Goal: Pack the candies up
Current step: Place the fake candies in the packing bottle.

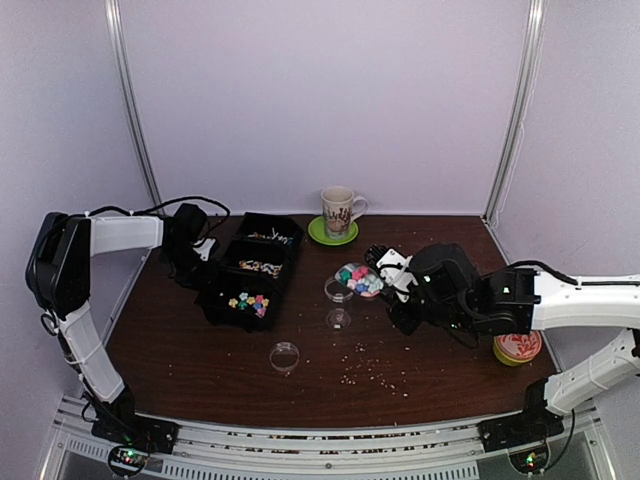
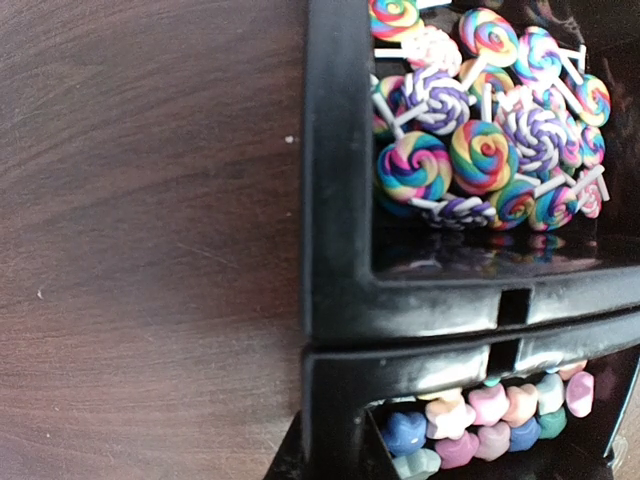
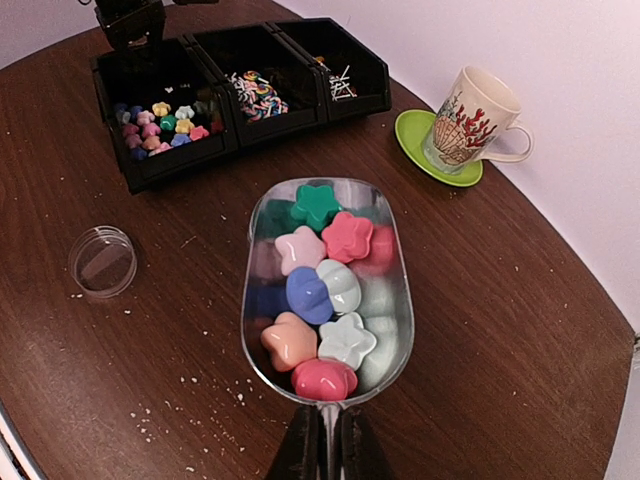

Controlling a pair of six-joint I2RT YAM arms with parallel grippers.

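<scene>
The step in hand is the carry. The right gripper [image 3: 322, 428] has its jaws closed tight on the thin handle of a clear scoop [image 3: 250, 300], which is heaped with star candies [image 3: 320, 290] in pink, blue, green and white and held level above the tabletop [image 3: 480, 330].

The remaining candies lie in the black bins [image 3: 170, 165] to the far left: stars in the near one, swirled lollipops in the middle one. The left gripper [image 1: 195, 252] hangs just beside the bins, and its jaws are nearly closed.

An empty clear dish [image 3: 102, 262] sits on the near side of the scoop. One taller clear container shows in the top view, seemingly right at the scoop's mouth.

The next move is likely the pour. The scoop's lip has to be centred over the container and tipped slowly, because the container is small and the load is piled high — a quick tilt could spill candies past the rim.
</scene>
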